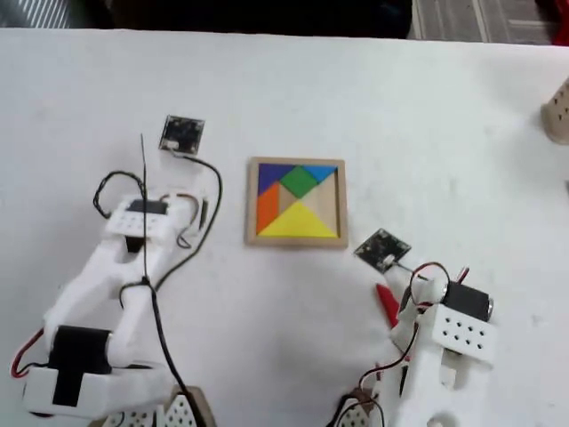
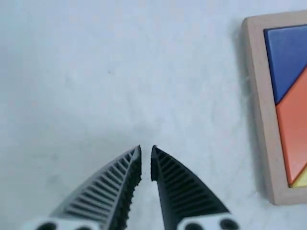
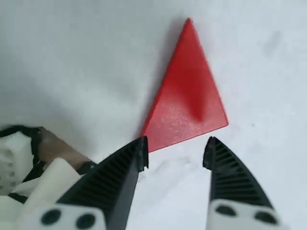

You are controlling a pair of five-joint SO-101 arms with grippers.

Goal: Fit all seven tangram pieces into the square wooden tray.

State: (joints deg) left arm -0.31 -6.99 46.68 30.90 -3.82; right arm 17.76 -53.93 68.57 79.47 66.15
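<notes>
Left gripper (image 2: 146,154) is seen with its tips drawn almost together, a thin slit left between them and nothing held. It is hung over the white table (image 1: 293,98) just to the left of the square wooden tray (image 1: 252,206), whose pale rim is caught at the edge of the left wrist view. Inside the tray, a dark blue triangle (image 1: 274,175), a green square (image 1: 300,181), a light blue triangle (image 1: 323,170), an orange piece (image 1: 268,206) and a large yellow triangle (image 1: 300,222) are laid flat. A wood-coloured patch is left between green and yellow. Off the tray's right corner on the arms' side, apart from the tray, a red triangle (image 3: 189,96) is laid flat on the table. The right gripper (image 3: 176,146) is held at the triangle's edge with its jaws spread wide, one tip at a corner of the piece and nothing gripped.
</notes>
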